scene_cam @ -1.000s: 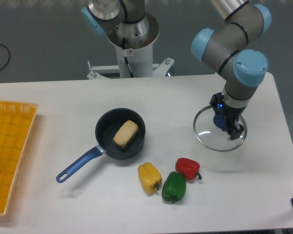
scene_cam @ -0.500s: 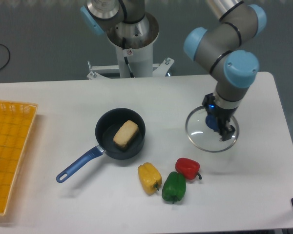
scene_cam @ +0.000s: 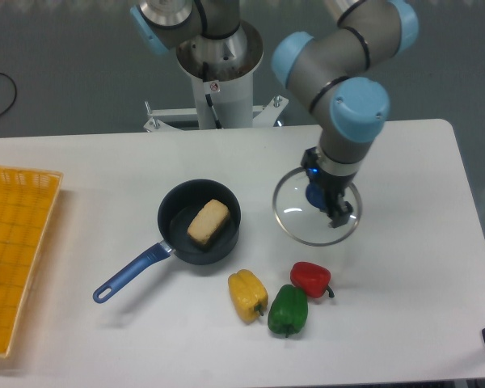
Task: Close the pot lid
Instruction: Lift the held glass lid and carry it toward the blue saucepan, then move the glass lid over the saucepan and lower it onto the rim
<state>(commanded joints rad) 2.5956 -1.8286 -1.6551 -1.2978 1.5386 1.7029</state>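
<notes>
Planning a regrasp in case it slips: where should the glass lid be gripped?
By the blue knob at the centre of the lid, from above. The thin, flat glass disc offers no other handhold, and the gripper holds it there now.

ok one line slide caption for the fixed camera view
Gripper carries the lid by its knob toward the open pot.

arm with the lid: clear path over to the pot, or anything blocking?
Probably yes. The gripper holds the lid by its knob, right of the pot, with only bare table between. The peppers lie nearer the camera, off that line. The pot is open, a tan block inside.
</notes>
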